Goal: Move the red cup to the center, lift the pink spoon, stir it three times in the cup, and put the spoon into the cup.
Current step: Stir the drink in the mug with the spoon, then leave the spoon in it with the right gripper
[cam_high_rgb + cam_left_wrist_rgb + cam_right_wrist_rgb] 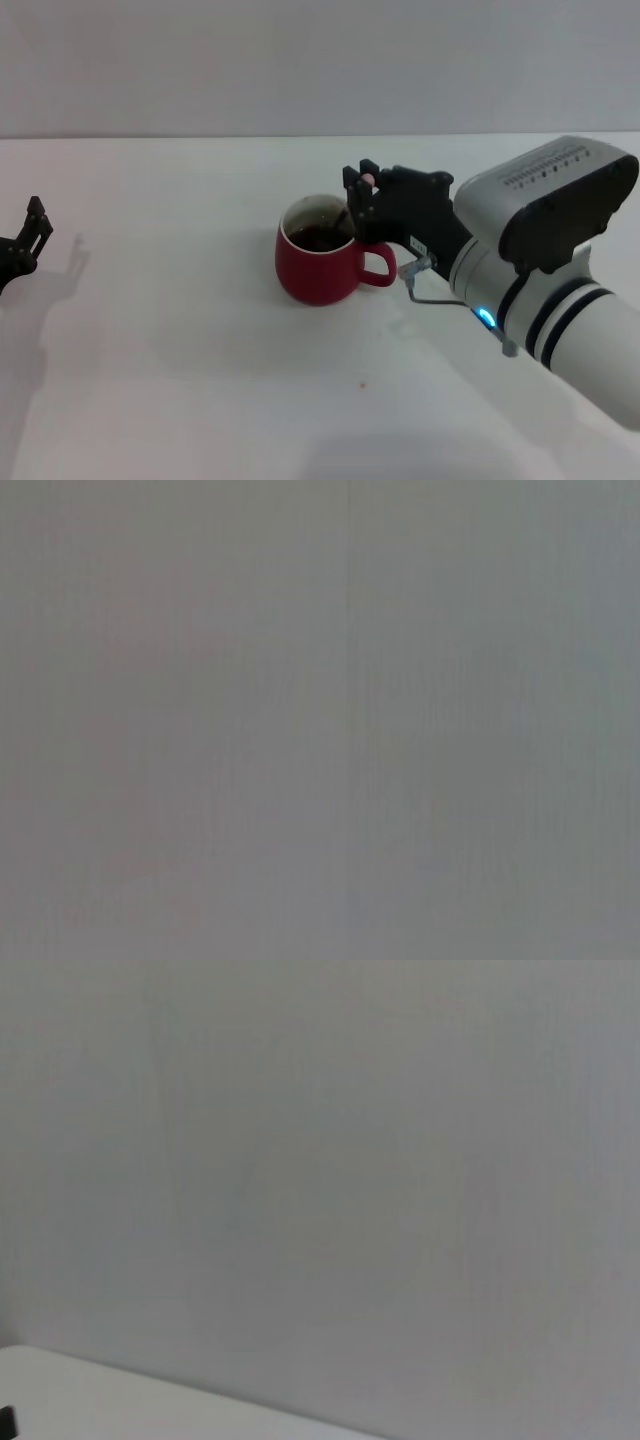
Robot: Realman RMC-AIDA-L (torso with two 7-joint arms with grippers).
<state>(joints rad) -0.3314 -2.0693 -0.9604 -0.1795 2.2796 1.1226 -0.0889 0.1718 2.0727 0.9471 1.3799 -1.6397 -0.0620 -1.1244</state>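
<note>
The red cup (318, 262) stands near the middle of the white worktop (180, 350), handle turned toward the robot's right, which leaves its open mouth free for stirring. The pink spoon (353, 205) leans into that mouth from the handle side: its pale pink end shows between the fingers of the right end effector (362, 187), which pinches it just above the rim, so the stirring step looks under way. The spoon's bowl is lost in the dark inside of the cup. The left end effector (35, 225) sits parked at the worktop's far left edge, fingers spread. The left wrist view shows only blank grey surface; the right one also shows a corner of the white worktop.
</note>
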